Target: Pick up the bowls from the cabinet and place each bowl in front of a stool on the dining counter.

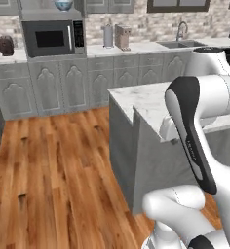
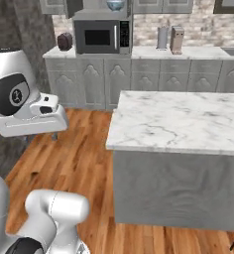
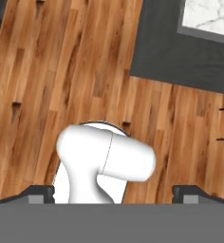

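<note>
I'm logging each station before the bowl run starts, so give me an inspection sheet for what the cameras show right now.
Surface: dining counter, white marble top on a grey base, bare where visible.
Job's things: one bowl sits high above the microwave, cut by the frame; its pattern cannot be made out.
Clutter: dark toaster, a canister and a boxy container on the back worktop.
Grippers: gripper open, holding nothing, pointing down at the wood floor.
Cables: nothing seen.
Surroundings: sink with faucet, ornate base cabinets, brick wall.
</note>
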